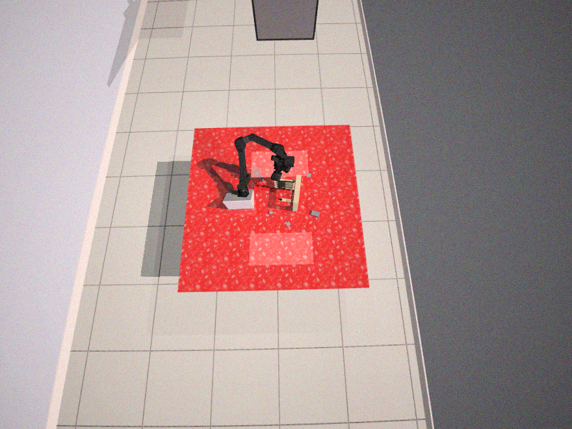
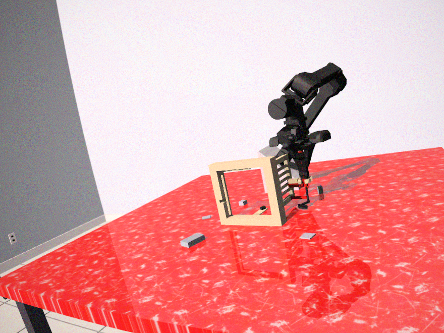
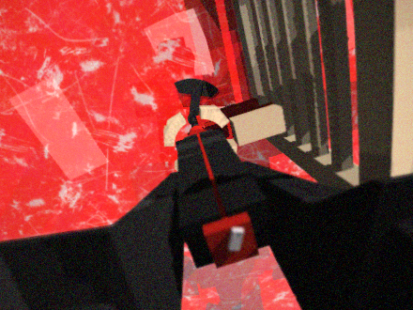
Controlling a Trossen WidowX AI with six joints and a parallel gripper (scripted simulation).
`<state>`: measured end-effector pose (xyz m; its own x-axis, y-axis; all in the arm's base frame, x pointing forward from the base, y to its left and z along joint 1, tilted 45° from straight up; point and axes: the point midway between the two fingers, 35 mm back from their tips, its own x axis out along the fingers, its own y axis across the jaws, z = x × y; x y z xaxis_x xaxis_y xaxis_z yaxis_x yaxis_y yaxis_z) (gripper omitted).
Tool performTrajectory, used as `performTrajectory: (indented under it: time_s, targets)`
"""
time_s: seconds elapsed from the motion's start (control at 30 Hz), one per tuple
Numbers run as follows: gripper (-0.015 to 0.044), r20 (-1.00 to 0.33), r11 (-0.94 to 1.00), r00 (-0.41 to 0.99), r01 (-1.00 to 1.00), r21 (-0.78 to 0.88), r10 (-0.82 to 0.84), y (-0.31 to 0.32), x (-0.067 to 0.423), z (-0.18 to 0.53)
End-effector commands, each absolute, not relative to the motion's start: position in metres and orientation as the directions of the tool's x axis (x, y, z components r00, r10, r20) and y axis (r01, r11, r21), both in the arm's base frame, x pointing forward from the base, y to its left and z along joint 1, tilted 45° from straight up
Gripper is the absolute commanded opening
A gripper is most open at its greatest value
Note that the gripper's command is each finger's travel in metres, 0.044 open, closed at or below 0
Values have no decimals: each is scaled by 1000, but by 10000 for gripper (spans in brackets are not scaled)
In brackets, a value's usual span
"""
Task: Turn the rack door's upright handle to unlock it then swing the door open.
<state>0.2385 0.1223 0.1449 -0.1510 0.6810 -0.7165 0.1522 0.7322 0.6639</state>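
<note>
The cream rack frame (image 1: 296, 195) (image 2: 274, 193) (image 3: 405, 70) stands upright on the red table. Its slatted door (image 1: 285, 184) (image 2: 284, 179) (image 3: 307, 70) stands out from one side of the frame, roughly square to it, on the robot's side. The upright black handle (image 2: 307, 193) (image 3: 194, 107) is at the door's free end, with a cream collar around it and a dark disc at its foot. My gripper (image 2: 303, 173) (image 3: 201, 133) points down and is shut on the handle's upper part, which the fingers mostly hide. How far the handle is turned is hard to tell.
Small grey blocks (image 1: 314, 213) (image 2: 192, 239) lie around the rack, one flat piece (image 1: 308, 175) (image 2: 307, 236) near the frame's hinge-side corner and a standing one (image 2: 320, 189) beyond the handle. A black knob (image 1: 280, 199) (image 2: 263, 207) sits inside. The arm's white base (image 1: 238, 203) is behind.
</note>
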Motion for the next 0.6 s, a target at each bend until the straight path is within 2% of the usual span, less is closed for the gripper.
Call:
performTrajectory:
  time_s: [0.0,0.1,0.57]
  targets:
    - [233,-715,730,-151,162,664,683,123,239,145]
    - [294,-715,730,-151,162,664,683,123,239,145]
    - [294,-718,729,-134,180,660,683,108,243,160]
